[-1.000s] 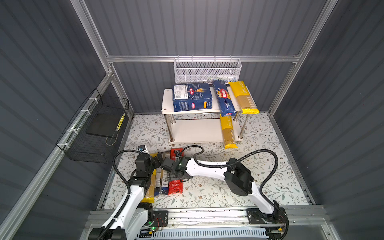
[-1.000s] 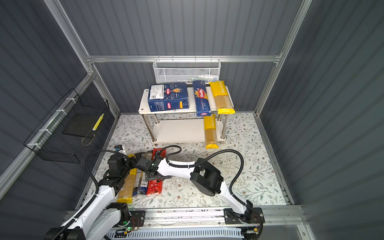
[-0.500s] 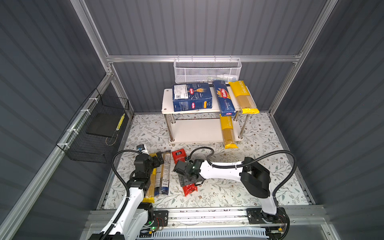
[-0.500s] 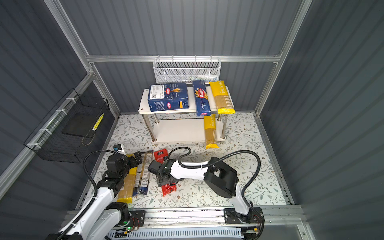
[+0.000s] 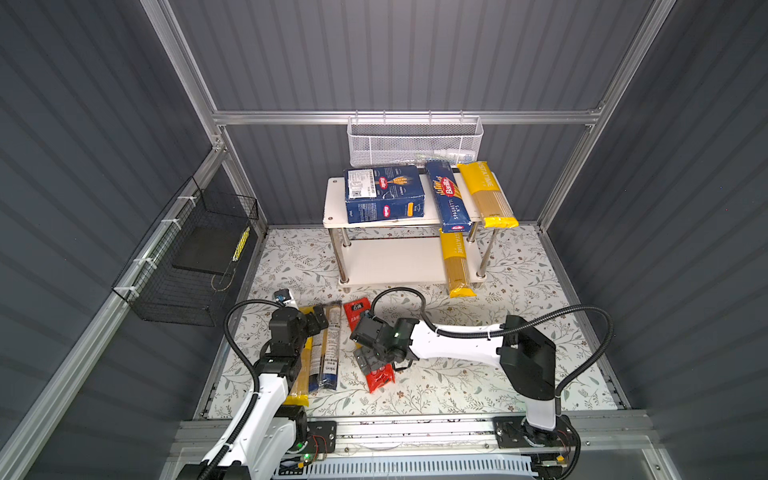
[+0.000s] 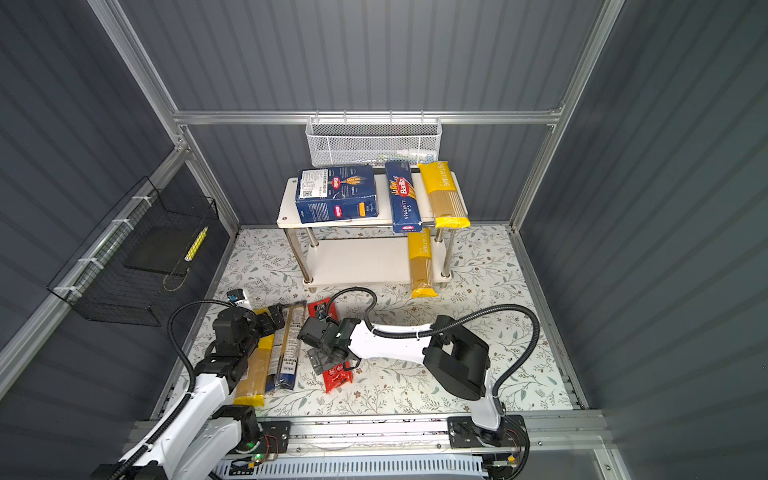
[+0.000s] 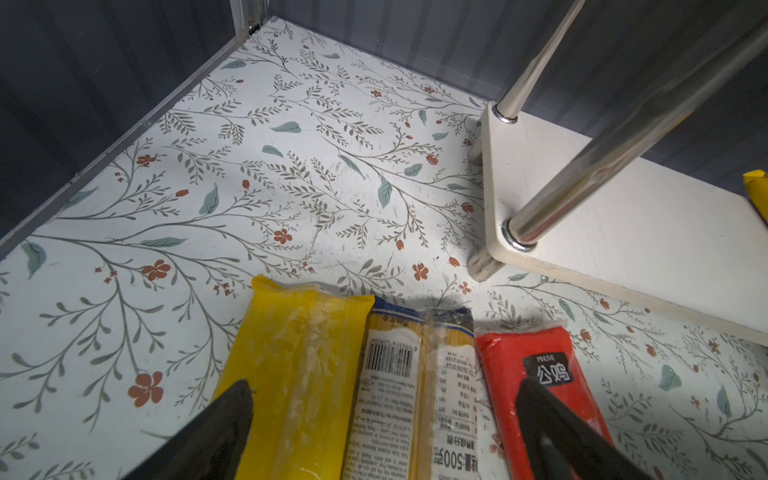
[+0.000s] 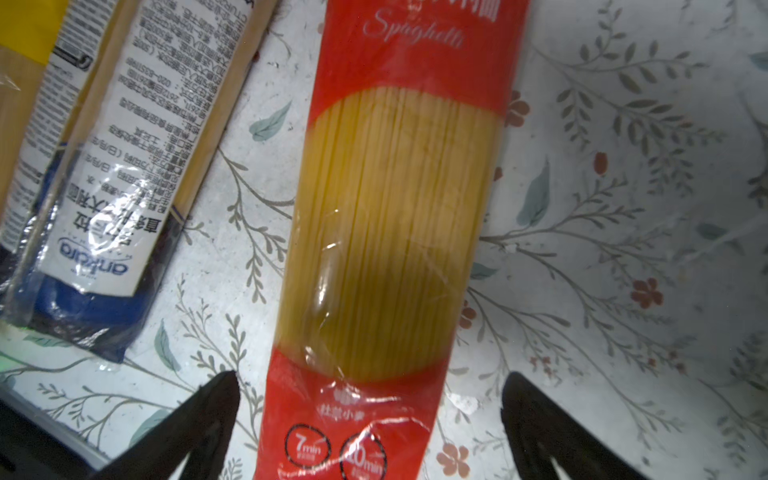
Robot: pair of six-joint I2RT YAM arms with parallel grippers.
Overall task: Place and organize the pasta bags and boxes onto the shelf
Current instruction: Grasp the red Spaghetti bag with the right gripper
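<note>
Your right gripper stands over the red bag, jaws wide apart astride it, evidently squared up for a pinch across its width; nothing held. The bag lies on the bench in front of the shelf. Left gripper: jaws open, empty.

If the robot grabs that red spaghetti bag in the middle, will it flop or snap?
Probably fairly stiff: the red bag is packed with straight strands. Its shiny plastic might slip a little. Squeezed hard, the thin strands could snap.
</note>
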